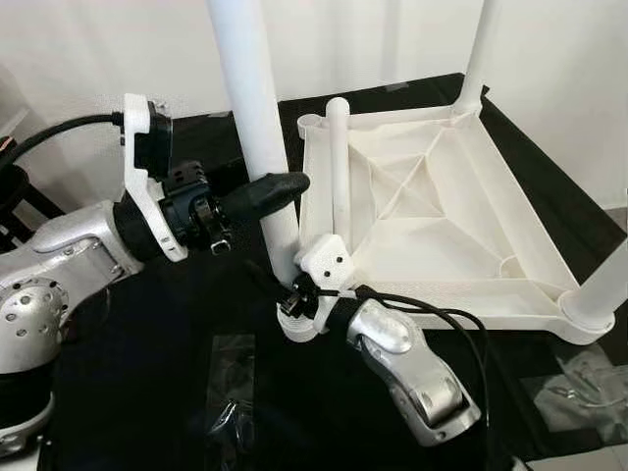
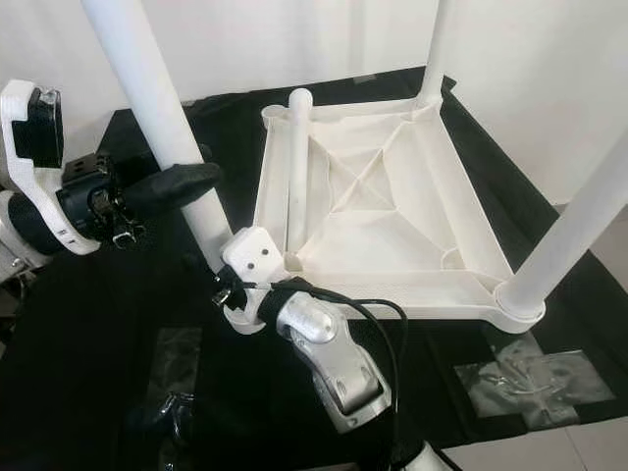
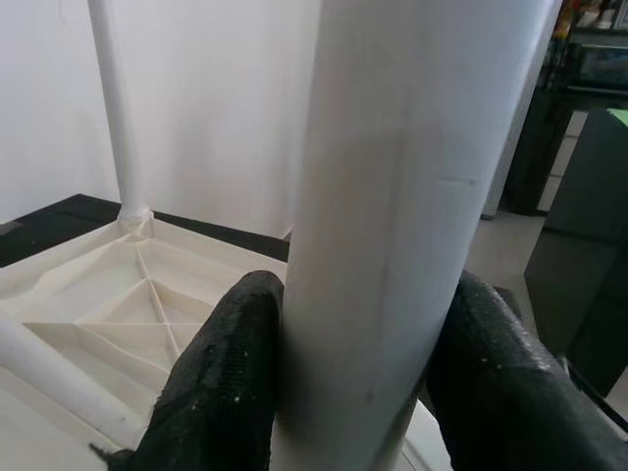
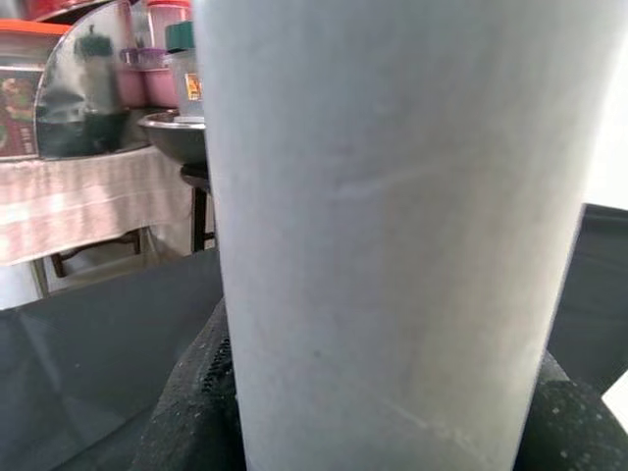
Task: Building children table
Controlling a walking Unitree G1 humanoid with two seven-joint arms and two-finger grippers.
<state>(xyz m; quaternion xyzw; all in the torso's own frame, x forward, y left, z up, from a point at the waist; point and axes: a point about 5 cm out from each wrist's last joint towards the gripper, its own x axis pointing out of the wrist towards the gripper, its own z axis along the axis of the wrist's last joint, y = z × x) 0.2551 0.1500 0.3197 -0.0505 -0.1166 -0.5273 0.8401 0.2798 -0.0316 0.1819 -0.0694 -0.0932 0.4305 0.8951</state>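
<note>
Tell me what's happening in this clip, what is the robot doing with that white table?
The robot is assembling an upside-down white table top that lies on a black cloth. Both tools hold the same white leg at the near-left corner: the left tool clamps it partway up, the right tool grips it near its base. Two other legs already stand in the far and near-right corners, and a fourth leg lies loose in the top. Clear plastic bags lie on the cloth.

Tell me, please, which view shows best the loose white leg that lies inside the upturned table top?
The right eye view: there the loose leg lies in full length on the table top. The left eye view shows it too, its lower end behind the right gripper. The left wrist view catches one end of it.
</note>
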